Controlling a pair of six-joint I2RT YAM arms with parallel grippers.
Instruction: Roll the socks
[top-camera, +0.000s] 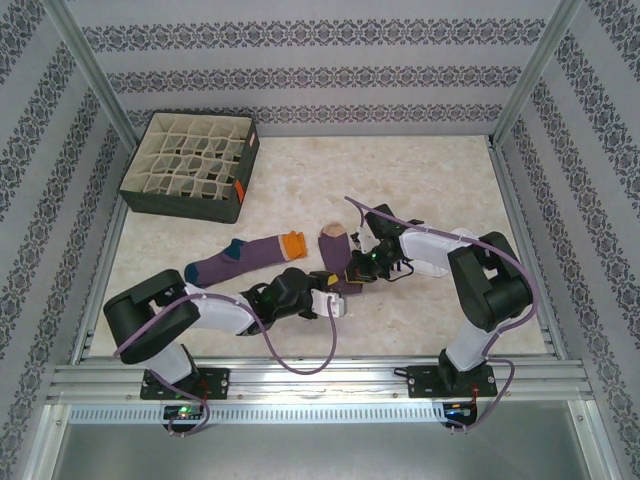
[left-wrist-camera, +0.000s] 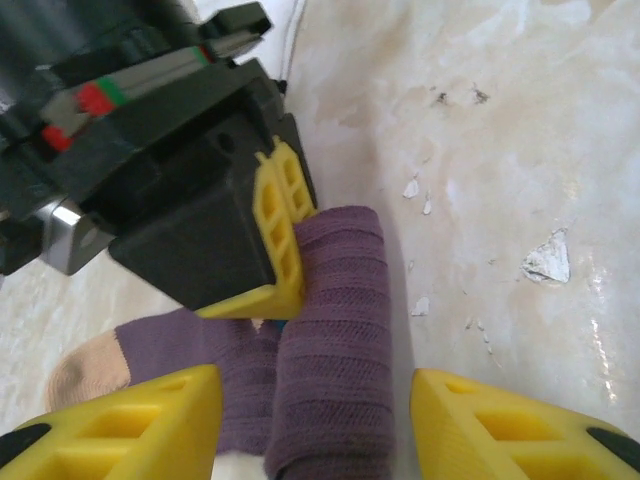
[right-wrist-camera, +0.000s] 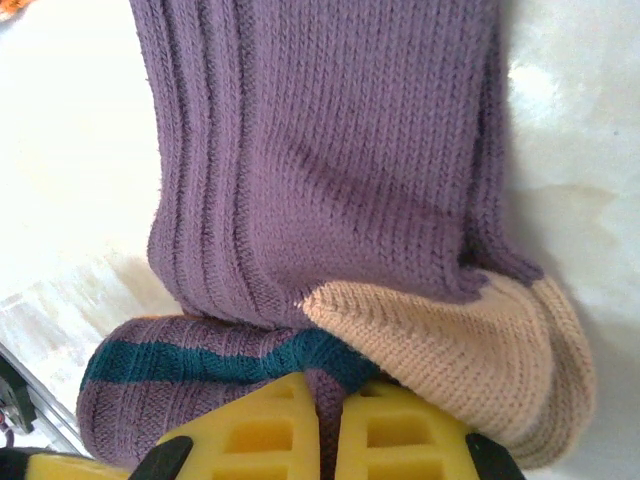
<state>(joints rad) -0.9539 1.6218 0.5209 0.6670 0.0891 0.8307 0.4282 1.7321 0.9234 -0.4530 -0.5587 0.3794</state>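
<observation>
**Both grippers on one sock, roll barely begun**

Tan-toed sock (top-camera: 333, 245): near middle of surface (top-camera: 430, 180), toe toward far edge, leg running back toward near edge, between the two arms. From left wrist view, leg end doubled over into a thick purple fold lying on the flat part. Judged as first turn of the roll, nothing tighter yet.

Right gripper (right-wrist-camera: 325, 432): closed on the knit, yellow fingers nearly meeting, thin wad of purple fabric pinched between, just beside tan patch and teal stripe. Probable purpose: pinning the fold so as not to spring open or slide on the smooth surface.

Left gripper (left-wrist-camera: 315, 430): open, fingers (left-wrist-camera: 130, 420) set wide to either side of the fold, touching neither edge. Probably placed astride to close on the doubled part and take over or turn it further. Very close to right gripper here, so risk of fingers clashing if closed carelessly.

Orange-toed sock (top-camera: 245, 258): flat, unrolled, toward left side of surface, just clear of the left arm, held by nothing. Likely waiting as pair mate.

Divider box (top-camera: 180, 205): far left corner, well apart from the work.
</observation>
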